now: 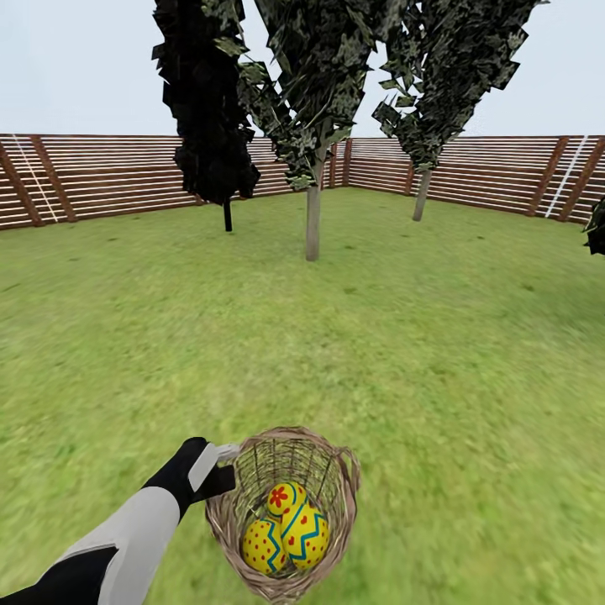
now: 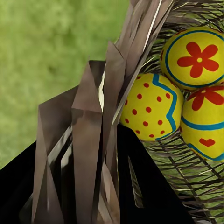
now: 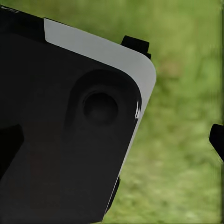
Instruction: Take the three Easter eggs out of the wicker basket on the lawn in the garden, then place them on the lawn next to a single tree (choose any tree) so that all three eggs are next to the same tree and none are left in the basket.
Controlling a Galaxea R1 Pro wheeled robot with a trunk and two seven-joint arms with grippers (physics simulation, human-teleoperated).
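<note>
All three Easter eggs (image 1: 287, 529) still sit in the wicker basket (image 1: 340, 470); none placed by the tree (image 1: 313, 220) beyond it. My left gripper (image 1: 225, 467) is clamped on the basket's rim, eggs untouched.

The wicker basket (image 1: 286, 512) is hiding the left tool's (image 1: 225, 467) fingertips behind its rim in the head view, so whether they are pinching the weave is not showing. In the left wrist view, the basket wall (image 2: 93, 154) is blocking the tool. A dark panel (image 3: 70, 130) is covering much of the right wrist view; the lawn (image 3: 186, 140) behind is blurring.
</note>
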